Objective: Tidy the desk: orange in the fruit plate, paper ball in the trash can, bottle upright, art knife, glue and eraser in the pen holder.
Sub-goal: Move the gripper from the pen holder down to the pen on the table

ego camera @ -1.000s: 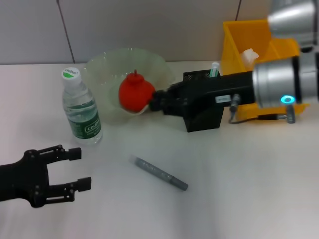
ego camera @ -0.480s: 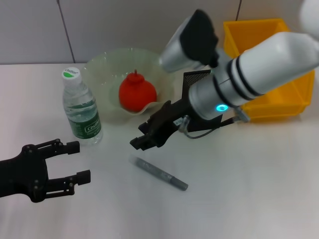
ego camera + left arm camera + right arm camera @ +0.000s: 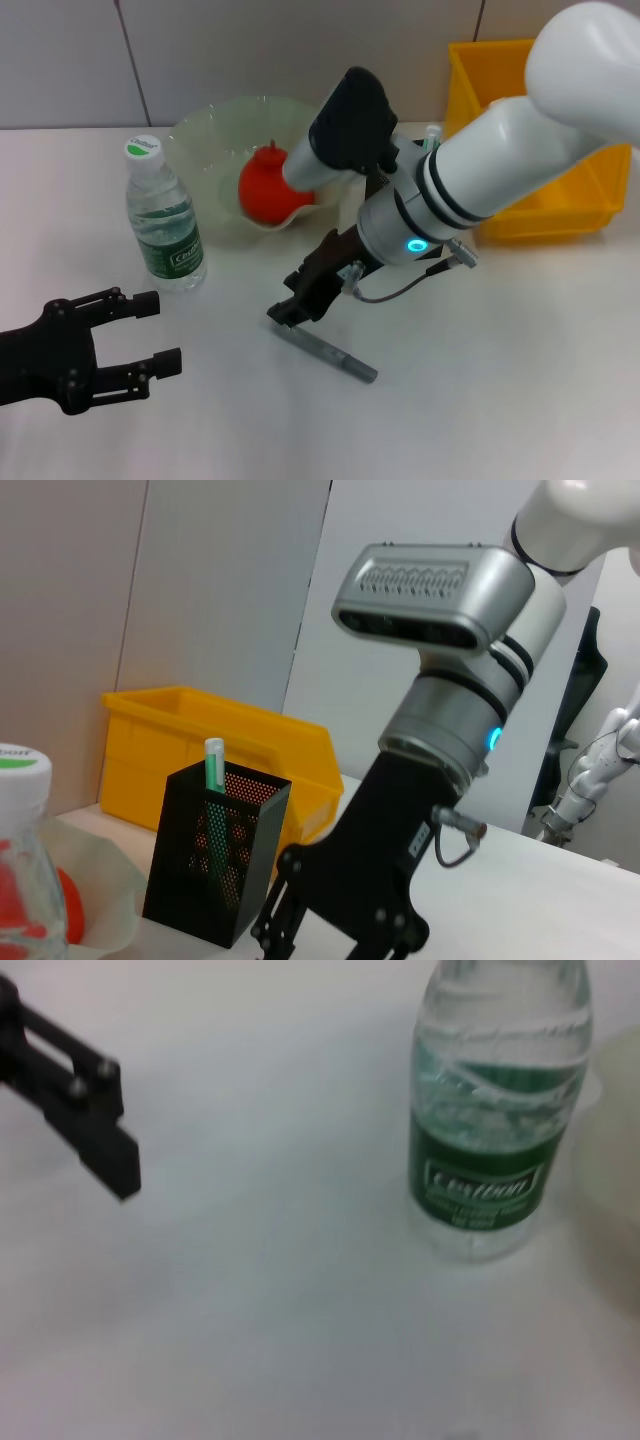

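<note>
A green label with white lettering, too blurred to be read, is being carried by the bottle (image 3: 163,220), which is standing upright on the desk (image 3: 500,380) under a white-and-green cap. The right gripper (image 3: 296,305) is being held low over the desk, right at the far end of the grey art knife (image 3: 322,348), which is lying flat and slanting away toward the front right; whether the knife is being touched cannot be told, and that gripper's fingers are partly open. The left gripper (image 3: 150,335) is being held apart from all of this at the front left, its two fingers spread wide with nothing between them. The orange (image 3: 263,185) is sitting inside the fruit plate (image 3: 215,130), partly hidden by the right arm. Behind the arm, the pen holder (image 3: 215,850) is seen standing with a green-and-white stick in it, just beside the trash can (image 3: 500,75). The desk is plain white and is backed by a pale grey panelled wall.
</note>
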Robot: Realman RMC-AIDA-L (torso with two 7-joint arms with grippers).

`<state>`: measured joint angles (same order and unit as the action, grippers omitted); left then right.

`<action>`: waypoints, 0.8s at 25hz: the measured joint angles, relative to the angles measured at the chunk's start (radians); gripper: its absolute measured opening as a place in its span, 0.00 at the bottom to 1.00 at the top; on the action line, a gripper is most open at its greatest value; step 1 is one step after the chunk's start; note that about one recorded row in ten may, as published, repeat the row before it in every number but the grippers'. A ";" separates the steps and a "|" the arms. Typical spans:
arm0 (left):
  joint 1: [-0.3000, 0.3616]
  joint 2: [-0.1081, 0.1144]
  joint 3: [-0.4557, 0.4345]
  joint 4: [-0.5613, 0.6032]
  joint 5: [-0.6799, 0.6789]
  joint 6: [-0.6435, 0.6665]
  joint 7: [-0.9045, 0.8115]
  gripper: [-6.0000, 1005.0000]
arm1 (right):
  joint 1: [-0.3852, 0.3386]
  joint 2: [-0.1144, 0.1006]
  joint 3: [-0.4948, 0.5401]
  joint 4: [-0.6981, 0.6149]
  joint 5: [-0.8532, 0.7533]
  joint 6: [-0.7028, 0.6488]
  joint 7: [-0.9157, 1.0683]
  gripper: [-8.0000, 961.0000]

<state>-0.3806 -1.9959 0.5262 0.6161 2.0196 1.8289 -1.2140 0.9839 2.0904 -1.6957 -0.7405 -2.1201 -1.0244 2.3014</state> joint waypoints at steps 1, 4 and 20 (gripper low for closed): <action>0.001 -0.001 0.000 0.000 0.000 0.000 0.000 0.81 | -0.001 0.001 -0.017 0.002 0.001 0.007 0.006 0.47; 0.005 -0.005 0.000 -0.001 0.000 -0.003 0.000 0.81 | -0.001 0.002 -0.096 0.007 0.001 0.044 0.042 0.47; 0.010 -0.009 0.000 0.000 0.002 -0.008 -0.005 0.81 | -0.006 0.002 -0.220 0.014 0.011 0.118 0.120 0.40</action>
<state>-0.3704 -2.0049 0.5261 0.6160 2.0212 1.8209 -1.2190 0.9782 2.0923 -1.9158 -0.7260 -2.1089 -0.9066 2.4216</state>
